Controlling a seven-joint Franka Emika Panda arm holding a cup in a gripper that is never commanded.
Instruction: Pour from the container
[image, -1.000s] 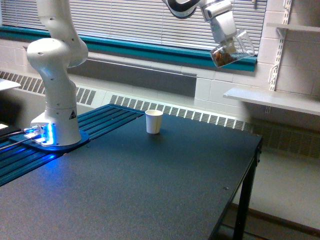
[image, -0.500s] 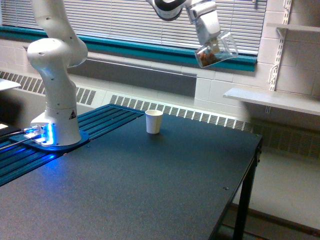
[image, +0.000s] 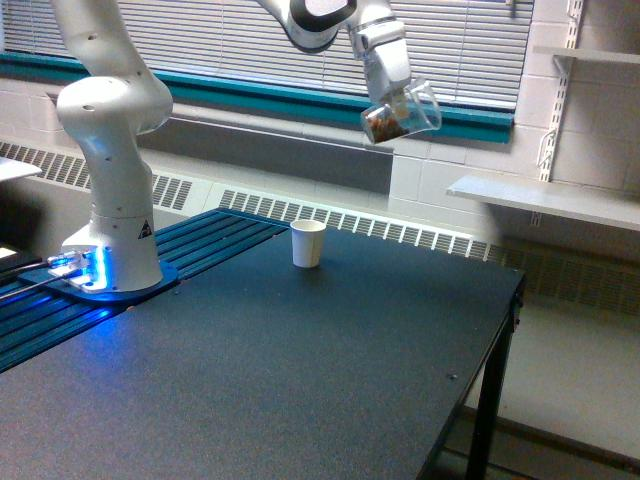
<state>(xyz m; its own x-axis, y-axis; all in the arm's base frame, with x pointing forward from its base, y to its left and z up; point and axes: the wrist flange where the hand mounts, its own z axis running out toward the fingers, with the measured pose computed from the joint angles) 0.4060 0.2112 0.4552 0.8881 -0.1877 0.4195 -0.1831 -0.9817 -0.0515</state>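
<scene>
the tool is clamped on the clear container, held tilted high above the counter. over the last second it has swung toward the exterior view's left, closing on the white cup but not yet above it, so pouring looks still ahead.

A single exterior view looks from off the arm, standing back near one corner of the tabletop and slightly above it. It faces across toward the far window blinds, with the robot base at its left.
</scene>
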